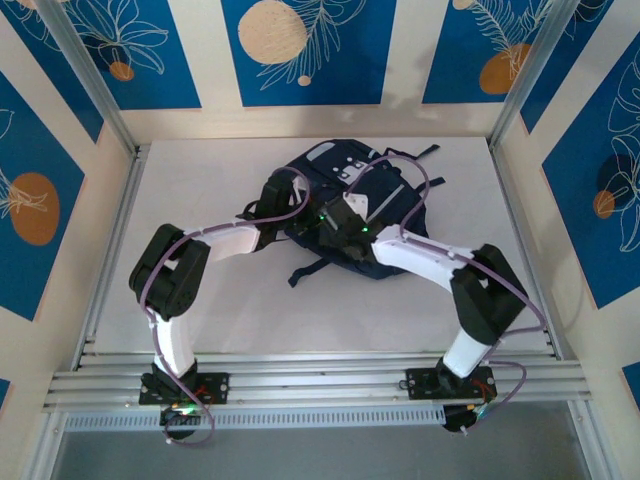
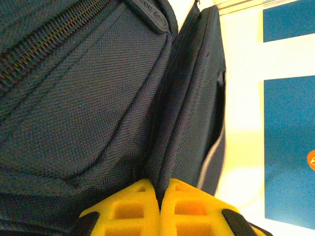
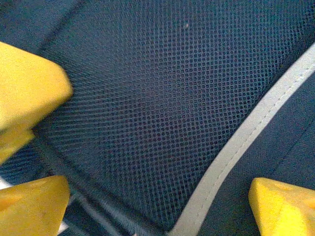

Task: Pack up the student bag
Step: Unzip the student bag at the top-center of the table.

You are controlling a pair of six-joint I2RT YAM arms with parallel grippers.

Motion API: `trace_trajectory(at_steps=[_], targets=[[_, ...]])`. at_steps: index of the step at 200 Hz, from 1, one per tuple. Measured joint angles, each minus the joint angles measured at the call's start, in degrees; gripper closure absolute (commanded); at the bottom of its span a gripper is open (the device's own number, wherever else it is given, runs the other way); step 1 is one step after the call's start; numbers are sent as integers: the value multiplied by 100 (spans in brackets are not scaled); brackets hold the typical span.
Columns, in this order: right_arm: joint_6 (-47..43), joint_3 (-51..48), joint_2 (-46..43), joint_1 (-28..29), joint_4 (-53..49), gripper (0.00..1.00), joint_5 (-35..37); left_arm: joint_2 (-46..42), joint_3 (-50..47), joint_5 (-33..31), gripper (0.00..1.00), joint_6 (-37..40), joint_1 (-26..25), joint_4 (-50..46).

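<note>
Where the two arms reach out from the metal rail (image 1: pixel 320 380) at the near edge, a plain white table (image 1: pixel 200 300) spreads away to the back wall. Cream walls close it in on three sides, hung with blue panels (image 1: pixel 305 50) printed with orange discs and white leaf outlines. Bare metal posts (image 1: pixel 90 75) stand at the far corners.

Near the middle of the table, toward the back, lies the student bag (image 1: pixel 305 168), flat on the surface with both arms bent over it. It is a dark navy backpack of coarse woven cloth, with white and grey patches (image 1: pixel 345 165) on its upper face and black straps (image 1: pixel 310 270) trailing toward the back right, with one toward the near side. On the left wrist camera a heavy zipper (image 2: pixel 44 49) runs slantwise across the cloth and looks closed along the stretch seen. On the right wrist camera there is fine navy mesh (image 3: pixel 157 98) edged by a pale grey stripe (image 3: pixel 246 142).

What the bag holds cannot be told.

The left gripper (image 2: pixel 158 189) has its yellow fingers pressed together, pinching a fold of the bag's cloth that rises from between them. The right gripper (image 3: pixel 157 206) hangs close over the mesh with its fingers spread wide, grasping nothing.
</note>
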Motion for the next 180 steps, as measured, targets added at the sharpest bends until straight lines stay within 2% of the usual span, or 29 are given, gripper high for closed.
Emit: trace_trajectory(at_steps=[39, 72, 91, 121, 135, 157, 180], targets=[[33, 199, 452, 15, -79, 8, 323, 0, -72, -39, 100, -15, 15, -9], [66, -2, 201, -20, -24, 17, 315, -20, -70, 11, 100, 2, 17, 2], [-55, -348, -229, -125, 96, 22, 59, -28, -66, 138, 100, 4, 15, 20], [-144, -623, -785, -348, 76, 23, -398, -37, 22, 236, 100, 55, 11, -11], [-140, -669, -914, -380, 28, 24, -535, -63, 31, 236, 100, 103, 11, -44], [-101, -695, -1032, -404, -59, 31, -726, -79, 31, 234, 100, 138, 13, -85], [24, -671, -1071, -424, -223, 30, -879, -79, 31, 234, 100, 146, 13, -116]])
